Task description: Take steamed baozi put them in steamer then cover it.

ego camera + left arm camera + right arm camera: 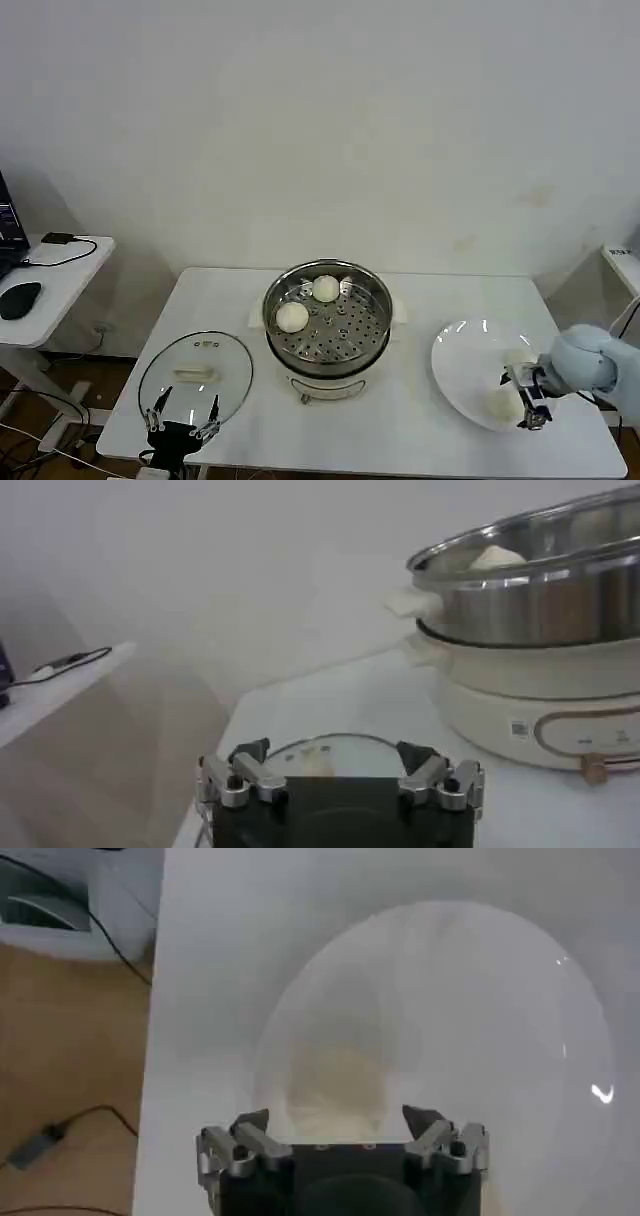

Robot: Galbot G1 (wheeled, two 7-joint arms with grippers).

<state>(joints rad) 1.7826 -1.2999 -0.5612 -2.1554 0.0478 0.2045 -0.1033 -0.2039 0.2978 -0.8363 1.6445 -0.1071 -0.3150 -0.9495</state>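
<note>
The steamer (327, 322) stands mid-table with two steamed baozi (292, 317) (325, 289) on its perforated tray; in the left wrist view its shiny wall (540, 580) rises with one baozi (497, 557) peeking over the rim. The cover (195, 375) lies flat on the table to the steamer's left. My left gripper (182, 415) is open at the cover's near edge (325, 760). On the white plate (465, 360) lies a baozi (500, 403) (335, 1083). My right gripper (520, 400) (335, 1123) hangs open just over it, one finger on each side. A second pale bun (518, 355) lies behind it.
The steamer sits on a cream electric base (520, 720) with a knob (595, 770). A small side desk (50, 275) with a mouse (20, 298) stands left of the table. The plate lies close to the table's right front edge.
</note>
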